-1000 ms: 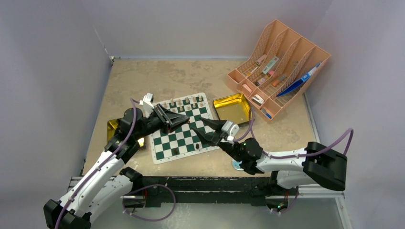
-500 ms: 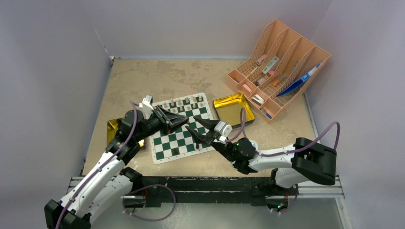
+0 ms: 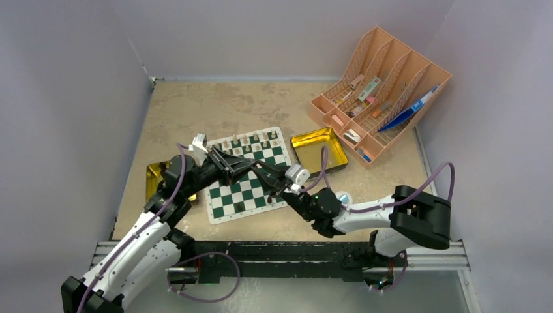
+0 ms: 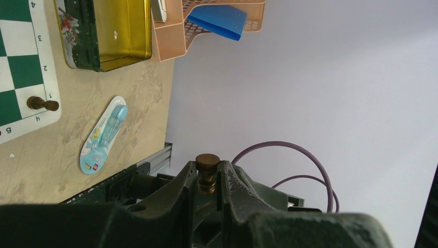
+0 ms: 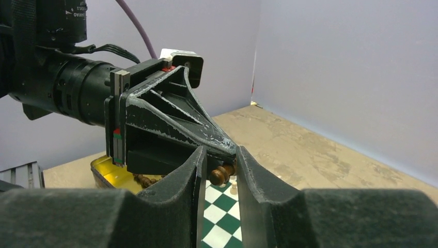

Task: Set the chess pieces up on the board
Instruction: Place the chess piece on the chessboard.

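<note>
My left gripper (image 3: 251, 165) is shut on a dark brown chess piece (image 4: 207, 170) and holds it in the air over the green and white board (image 3: 244, 189). In the left wrist view, the gripper (image 4: 208, 175) pinches the piece at its tips. My right gripper (image 3: 262, 177) faces the left one tip to tip. In the right wrist view its jaws (image 5: 221, 155) are a little apart on either side of the piece's round head (image 5: 219, 176), with gaps showing. Several pieces (image 3: 248, 140) stand on the board's far row, and a few dark ones (image 3: 240, 206) stand nearer.
A gold tin (image 3: 318, 151) lies right of the board, and another (image 3: 154, 175) lies left under my left arm, with brown pieces (image 5: 142, 181) in it. The orange rack (image 3: 381, 91) stands at the back right. A blue and white packet (image 3: 342, 197) lies by my right arm.
My right arm has swung left and forward, bringing its jaws around the piece in the left gripper. The left gripper has stayed almost still.
</note>
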